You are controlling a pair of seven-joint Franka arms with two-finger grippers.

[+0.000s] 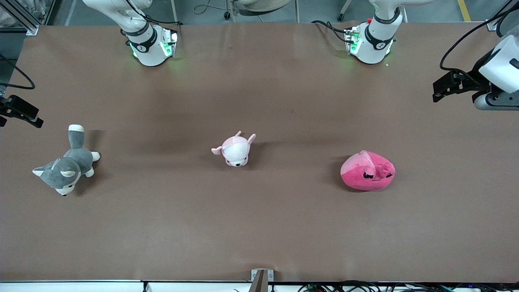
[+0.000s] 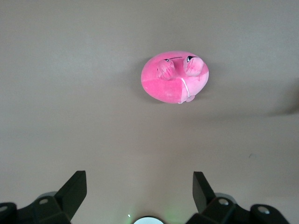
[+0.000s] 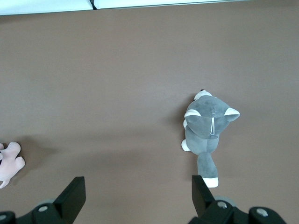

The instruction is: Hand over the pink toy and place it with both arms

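Nearest the front camera: pink toy (image 1: 367,171) lies on the table (image 1: 259,227) toward the left arm's end, untouched, long axis running along the table's length. Three plush toys total: it, a pale pink-and-white animal (image 1: 235,149) mid-table, a grey dog (image 1: 67,164) at the right arm's end. Left gripper (image 2: 140,191) hangs over its table edge, fingers apart, empty (clearly the closer one). Right gripper (image 3: 138,192) waits over the dog's end, also spread, empty. Two arms, one pickup pending.
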